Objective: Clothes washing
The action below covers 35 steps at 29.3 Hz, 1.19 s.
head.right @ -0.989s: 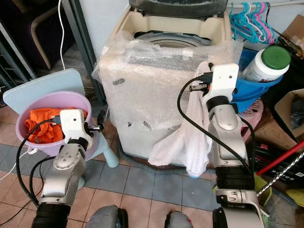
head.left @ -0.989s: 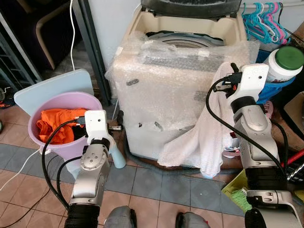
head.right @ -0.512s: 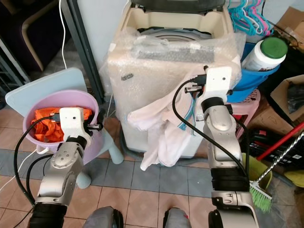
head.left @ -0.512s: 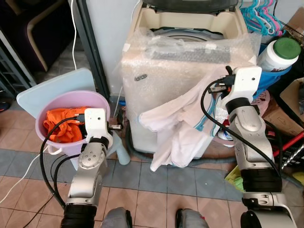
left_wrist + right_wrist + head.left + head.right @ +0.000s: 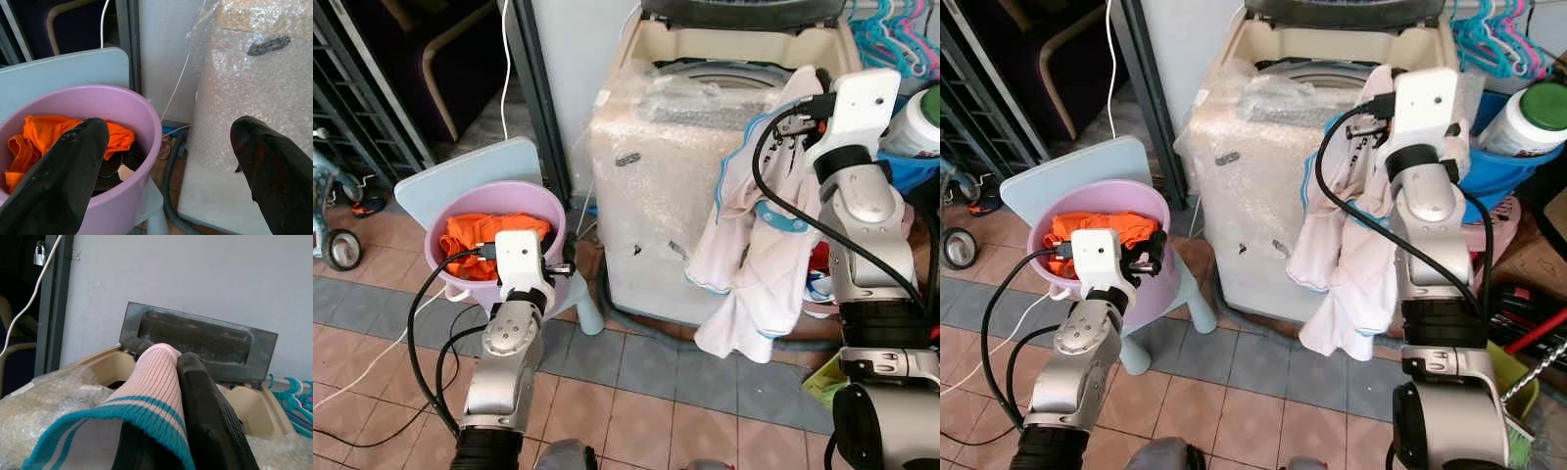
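Above the washing machine (image 5: pixel 705 186) rim, the right end effector (image 5: pixel 171 382) clenches a pale garment (image 5: pixel 754 264), loading it; next, carry it over the drum and release. Left end effector (image 5: pixel 166 161) hangs released beside the pink basin (image 5: pixel 489 201).

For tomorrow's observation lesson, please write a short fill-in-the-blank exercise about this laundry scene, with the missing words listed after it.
1. The right end effector is shut on a pale pink garment whose collar is trimmed in ____.
2. The orange clothes lie in a basin coloured ____.
3. The washing machine is wrapped in ____ wrap.
4. The left end effector hangs near the basin with its fingers ____.

Missing words: teal; pink; bubble; open
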Motion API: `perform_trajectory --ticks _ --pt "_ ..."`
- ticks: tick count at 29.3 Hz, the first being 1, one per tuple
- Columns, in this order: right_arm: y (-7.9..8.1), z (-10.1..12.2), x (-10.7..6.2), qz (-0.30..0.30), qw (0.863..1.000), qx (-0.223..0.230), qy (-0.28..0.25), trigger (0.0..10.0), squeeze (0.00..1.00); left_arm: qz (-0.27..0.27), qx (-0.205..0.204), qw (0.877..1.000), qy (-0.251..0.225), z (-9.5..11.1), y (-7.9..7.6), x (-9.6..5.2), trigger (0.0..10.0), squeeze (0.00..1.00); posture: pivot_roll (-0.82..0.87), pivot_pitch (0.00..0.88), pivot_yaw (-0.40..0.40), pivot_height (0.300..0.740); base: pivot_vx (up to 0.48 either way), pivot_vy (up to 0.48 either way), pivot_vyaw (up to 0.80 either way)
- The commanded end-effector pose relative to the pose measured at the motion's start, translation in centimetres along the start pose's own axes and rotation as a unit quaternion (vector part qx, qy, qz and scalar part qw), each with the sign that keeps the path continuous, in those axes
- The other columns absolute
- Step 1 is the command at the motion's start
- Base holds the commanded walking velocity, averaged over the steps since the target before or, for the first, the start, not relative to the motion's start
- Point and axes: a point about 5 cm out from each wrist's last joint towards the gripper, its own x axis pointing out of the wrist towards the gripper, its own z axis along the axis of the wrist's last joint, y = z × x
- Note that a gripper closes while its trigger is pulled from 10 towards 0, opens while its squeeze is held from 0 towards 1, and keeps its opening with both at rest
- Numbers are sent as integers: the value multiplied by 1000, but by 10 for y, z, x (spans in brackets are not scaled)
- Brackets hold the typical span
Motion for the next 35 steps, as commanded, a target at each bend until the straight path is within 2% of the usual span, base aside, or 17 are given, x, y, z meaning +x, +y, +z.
perform_trajectory --ticks 1,10,11,16,23,25,31,33,34,35 --pt "2 11 5 16 999 -12 -28 10000 0 -2 2 1000 -2 2 0 2 10000 0 -42 84 38 740 450 0 0" --pt "11 22 20 27 998 -2 -53 10000 0 0 -2 1000 3 -2 -3 -1 10000 0 -43 81 34 740 462 0 0" --pt "11 29 28 21 998 2 -62 10000 0 -1 -3 1000 5 -3 -3 -1 10000 0 -44 80 33 740 469 0 0" --pt "13 52 42 32 995 -6 -99 10000 0 2 -11 1000 12 -4 -5 2 10000 0 -43 78 31 740 452 0 0" --pt "17 70 57 64 991 -5 -117 10000 0 7 -15 1000 11 -4 -7 2 10000 0 -49 77 23 740 417 117 0" --pt "9 88 72 61 990 5 -131 10000 0 9 -16 1000 16 -6 -8 1 10000 0 -53 76 21 740 261 272 0" --pt "5 104 82 63 987 17 -147 10000 0 14 -14 1000 19 -7 -8 2 10000 0 -49 74 11 740 127 126 0" --pt "9 109 85 79 985 27 -151 10000 0 19 -12 1000 19 -7 -6 2 10000 0 -49 73 5 740 0 0 0" --pt "17 111 88 101 983 16 -150 10000 0 24 -11 999 19 -7 -5 2 10000 0 -45 72 0 740 0 0 0" --pt "17 111 88 101 983 16 -150 10000 0 24 -11 999 19 -7 -5 2 10000 0 -45 72 0 740 0 0 0"
